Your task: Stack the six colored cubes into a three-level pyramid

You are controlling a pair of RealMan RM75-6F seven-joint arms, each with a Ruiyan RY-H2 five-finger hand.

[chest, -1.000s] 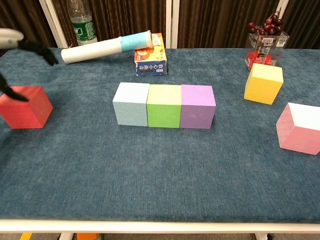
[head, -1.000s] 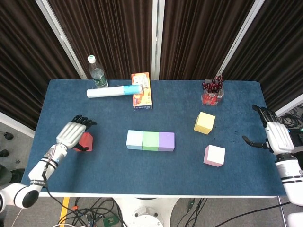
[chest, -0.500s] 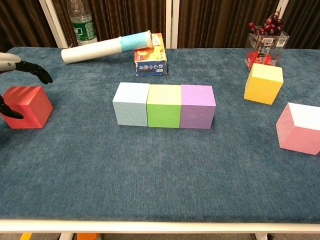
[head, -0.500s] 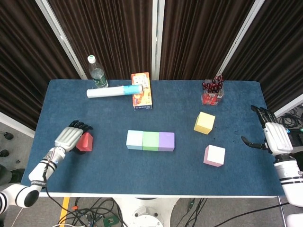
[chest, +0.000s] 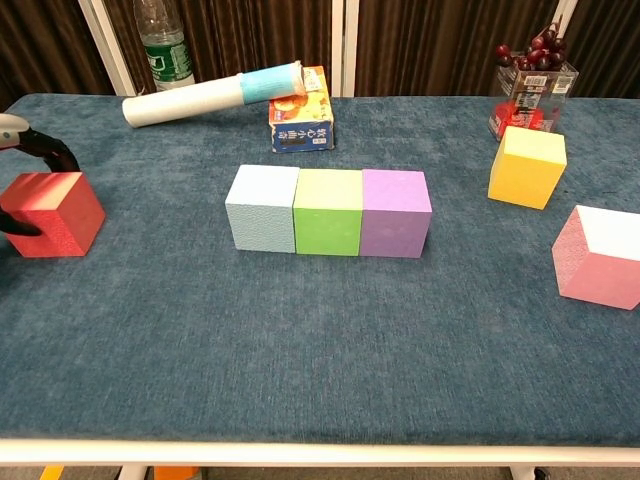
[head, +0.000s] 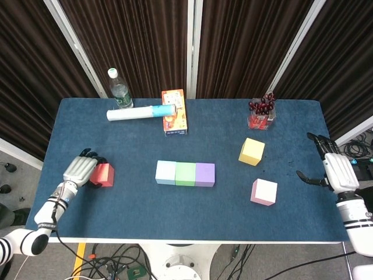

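Note:
Light blue (head: 165, 172), green (head: 185, 174) and purple (head: 204, 174) cubes stand touching in a row at the table's middle; the chest view shows the same light blue (chest: 263, 208), green (chest: 328, 212) and purple (chest: 395, 213) row. A yellow cube (head: 252, 151) and a pink cube (head: 264, 192) sit apart to the right. At the left, my left hand (head: 81, 170) grips the red cube (chest: 55, 213), fingers (chest: 45, 150) over its far edge and thumb on its near face. The cube rests on the table. My right hand (head: 333, 169) hovers open, right of the pink cube.
Along the back stand a water bottle (head: 120, 89), a lying paper roll (head: 140, 112), an orange carton (head: 175, 112) and a clear box of cherries (head: 261, 114). The blue table (head: 192, 219) extends well in front of the cubes.
My left hand has dropped from above the red cube to its left side and its fingers have closed around it. My right hand drifted slightly inward.

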